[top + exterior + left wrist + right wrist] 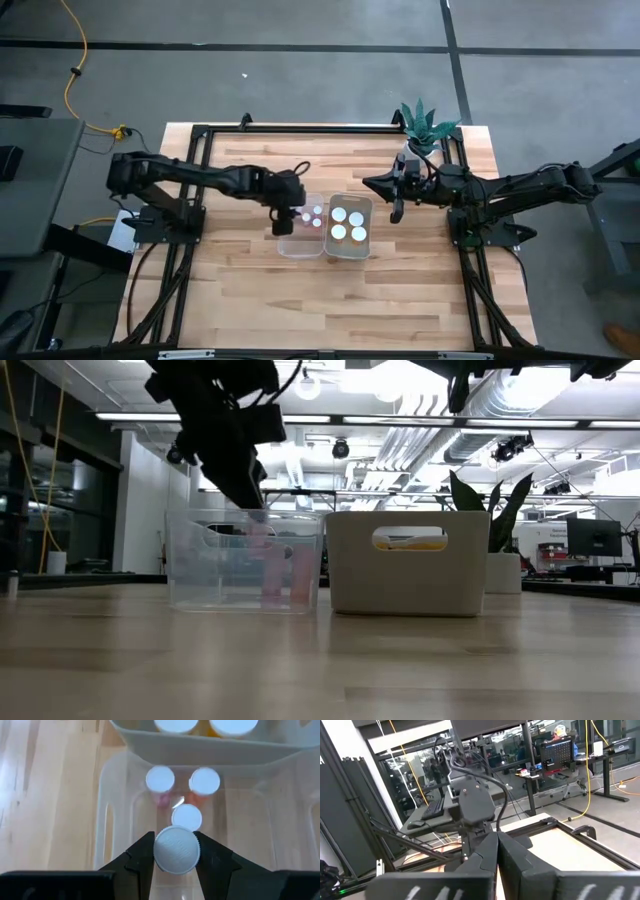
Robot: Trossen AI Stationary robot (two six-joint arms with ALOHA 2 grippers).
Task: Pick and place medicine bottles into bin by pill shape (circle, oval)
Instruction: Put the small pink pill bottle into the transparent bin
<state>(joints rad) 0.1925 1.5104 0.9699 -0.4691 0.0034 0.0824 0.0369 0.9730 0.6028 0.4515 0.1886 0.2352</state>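
A: Bottle (176, 850) with ribbed round white cap is clamped between the two dark fingers of the left gripper (175, 855), directly above the clear plastic bin (299, 229).

B: Any readable label or brand on it?

A: None legible. Only the cap top is visible in the left wrist view. No writing can be read on either bin.

B: Contents of the clear bin?

A: Three white-capped bottles (186, 816) standing upright, grouped near the wall that faces the white opaque bin (351, 226). Orange and pink bodies show through the clear wall in the low view.

B: And the white bin?

A: It stands just beside the clear bin, on the right arm's side. The high view shows four larger white caps (339, 214) inside. An amber body is visible through the handle slot (410, 540) in the low view.

B: Position of the left gripper?

A: Over the clear bin's left-arm edge, fingers pointing down into the bin opening.

B: Right gripper (397, 210)?

A: Raised beside the white bin, nothing held, fingers pressed fully together.

B: Other items on the wooden table (330, 300)?

A: A green plant in a white pot (421, 128) at the far edge, behind the right arm.
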